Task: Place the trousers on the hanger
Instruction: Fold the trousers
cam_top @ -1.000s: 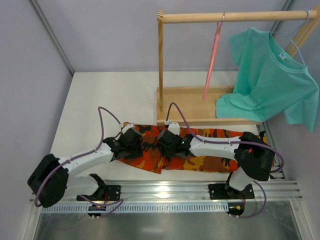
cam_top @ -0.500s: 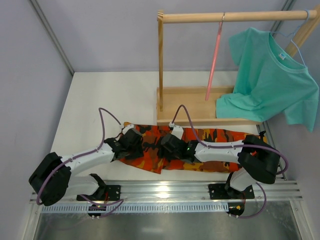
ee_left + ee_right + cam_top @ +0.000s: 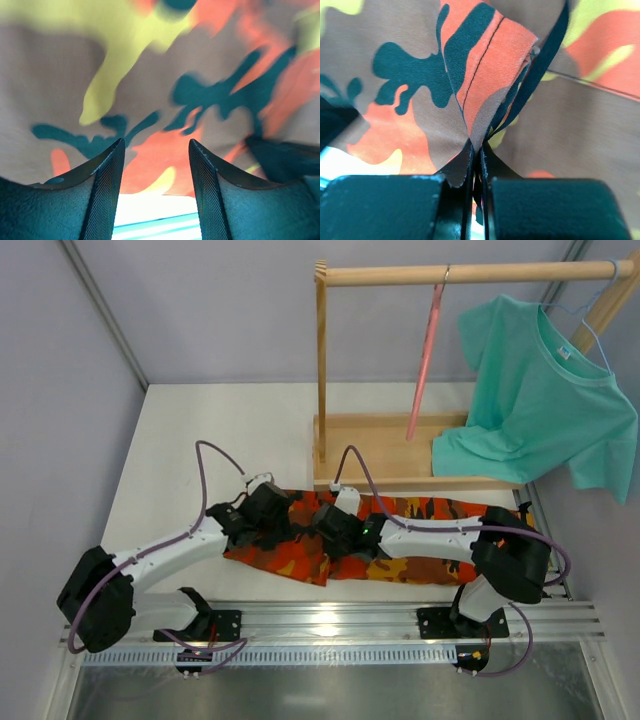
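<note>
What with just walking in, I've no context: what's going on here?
Two robot arms are working on the orange, red and black camouflage cloth trousers, which lie on the white table before a wooden rack. The right gripper is shut on a raised fold of them, with a thin black drawstring caught alongside. The left gripper is open over the cloth nearby. The thin pink-coral hanger hangs bare from the rack; the trousers are not yet on it.

Bright, even overhead light; shadows soft.
Glare spot on metal rail (image 3: 325,619) just below trousers (image 3: 300,558). Left wrist view: trousers blurred, blown-out white beneath them. Right wrist view: trousers' fold sharp, edges soft.
</note>
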Controlling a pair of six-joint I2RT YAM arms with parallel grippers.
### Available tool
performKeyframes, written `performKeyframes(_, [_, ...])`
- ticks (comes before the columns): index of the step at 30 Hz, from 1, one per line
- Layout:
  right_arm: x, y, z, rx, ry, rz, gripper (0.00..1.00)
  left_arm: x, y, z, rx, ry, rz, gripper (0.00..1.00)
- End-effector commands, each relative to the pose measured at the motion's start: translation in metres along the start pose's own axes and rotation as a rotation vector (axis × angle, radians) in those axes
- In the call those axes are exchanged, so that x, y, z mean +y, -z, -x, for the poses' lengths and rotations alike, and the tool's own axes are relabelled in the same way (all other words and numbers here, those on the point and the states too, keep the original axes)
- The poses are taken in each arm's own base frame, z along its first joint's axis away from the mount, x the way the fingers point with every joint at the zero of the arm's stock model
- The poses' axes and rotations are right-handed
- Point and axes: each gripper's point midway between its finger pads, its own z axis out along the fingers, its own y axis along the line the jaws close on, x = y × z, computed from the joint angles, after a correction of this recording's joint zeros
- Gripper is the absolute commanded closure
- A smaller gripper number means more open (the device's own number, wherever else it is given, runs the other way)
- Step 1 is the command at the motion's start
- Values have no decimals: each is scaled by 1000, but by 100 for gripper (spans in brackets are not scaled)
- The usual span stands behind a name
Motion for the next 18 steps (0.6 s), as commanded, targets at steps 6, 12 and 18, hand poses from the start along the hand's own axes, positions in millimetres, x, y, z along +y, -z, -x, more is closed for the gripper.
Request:
performKeyframes(6, [-50, 77, 27, -48, 114, -134, 96, -23, 52, 86, -167, 9, -95, 41])
performKeyframes(12, [-90, 116, 33, -61, 77, -181, 96, -12, 51, 100, -149, 28, -118, 34])
performKeyframes(18, [-143, 130, 47, -88, -23, -232, 96, -8, 31, 83, -99, 38, -135, 30])
